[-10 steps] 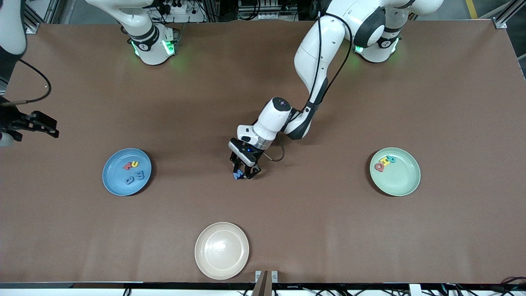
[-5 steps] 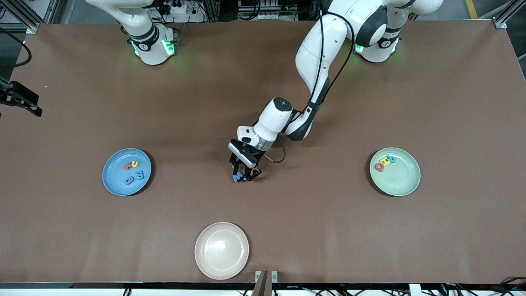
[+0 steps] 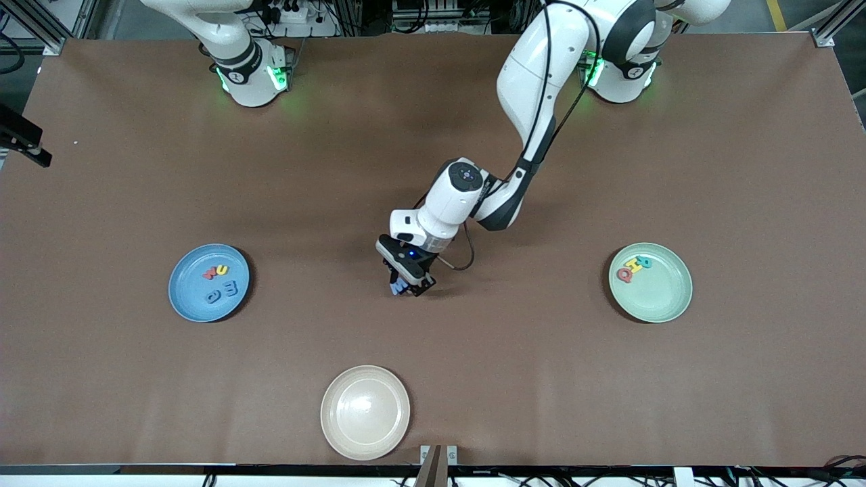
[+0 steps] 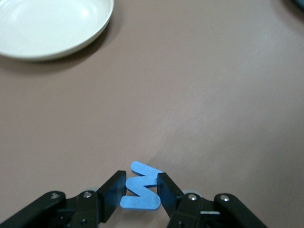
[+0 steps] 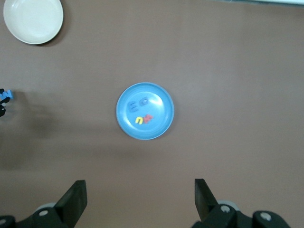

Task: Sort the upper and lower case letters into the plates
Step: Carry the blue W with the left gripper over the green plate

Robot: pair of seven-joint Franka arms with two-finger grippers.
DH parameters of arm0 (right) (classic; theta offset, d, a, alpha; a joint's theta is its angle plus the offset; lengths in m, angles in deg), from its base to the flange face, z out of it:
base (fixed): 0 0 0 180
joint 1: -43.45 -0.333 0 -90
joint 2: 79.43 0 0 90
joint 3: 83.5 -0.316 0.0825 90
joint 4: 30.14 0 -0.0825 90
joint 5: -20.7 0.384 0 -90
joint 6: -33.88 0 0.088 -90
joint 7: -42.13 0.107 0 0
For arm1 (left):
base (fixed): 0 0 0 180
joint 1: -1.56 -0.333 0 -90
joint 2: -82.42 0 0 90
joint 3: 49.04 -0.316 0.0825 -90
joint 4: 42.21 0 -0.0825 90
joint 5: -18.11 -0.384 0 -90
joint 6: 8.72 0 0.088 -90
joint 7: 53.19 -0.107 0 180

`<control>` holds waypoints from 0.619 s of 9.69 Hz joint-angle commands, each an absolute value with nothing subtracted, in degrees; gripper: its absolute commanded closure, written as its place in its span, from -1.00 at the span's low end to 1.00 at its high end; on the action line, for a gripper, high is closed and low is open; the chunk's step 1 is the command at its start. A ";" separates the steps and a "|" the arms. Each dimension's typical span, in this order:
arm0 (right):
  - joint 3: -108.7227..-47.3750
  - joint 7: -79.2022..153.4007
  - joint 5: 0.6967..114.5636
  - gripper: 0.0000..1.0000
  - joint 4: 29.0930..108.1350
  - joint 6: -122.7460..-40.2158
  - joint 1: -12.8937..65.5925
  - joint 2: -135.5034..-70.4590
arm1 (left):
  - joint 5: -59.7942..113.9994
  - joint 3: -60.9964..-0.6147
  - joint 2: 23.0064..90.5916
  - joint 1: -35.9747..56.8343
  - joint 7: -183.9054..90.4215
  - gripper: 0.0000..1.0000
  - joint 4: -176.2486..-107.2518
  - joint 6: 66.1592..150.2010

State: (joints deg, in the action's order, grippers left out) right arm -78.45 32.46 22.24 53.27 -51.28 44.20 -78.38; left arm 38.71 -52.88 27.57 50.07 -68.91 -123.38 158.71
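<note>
One blue letter [image 4: 141,189] pinched between the jaws of the left gripper [image 3: 404,286], mid-frame over bare surface [image 3: 473,372], above the cream plate [image 3: 365,412]. Sky-blue plate [image 3: 184,299] at centre-left, pale green plate [image 3: 666,297] at centre-right, four letters in the first, three in the second. Right gripper [image 5: 140,198], jaws spread, waiting high above the sky-blue plate.

It was a robotics lab: two white arm bases [image 3: 249,74] were bolted to a brown-covered table [image 3: 744,169] framed by aluminium rails [image 3: 835,24], with cables and power strips [image 3: 291,13] along its edge.
</note>
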 commanded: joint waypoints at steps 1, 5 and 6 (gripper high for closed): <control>-78.31 34.83 23.77 -1.00 51.15 -48.83 44.33 -79.52 | 38.77 -53.61 36.25 46.66 -69.18 1.00 -134.72 155.56; -78.31 34.14 22.90 -1.00 51.15 -49.09 44.59 -79.96 | 28.70 -53.62 47.86 33.33 -75.59 1.00 -139.24 134.42; -78.31 34.05 22.81 -1.00 51.07 -49.35 44.76 -79.96 | 24.57 -53.70 48.84 29.28 -79.35 1.00 -139.68 129.67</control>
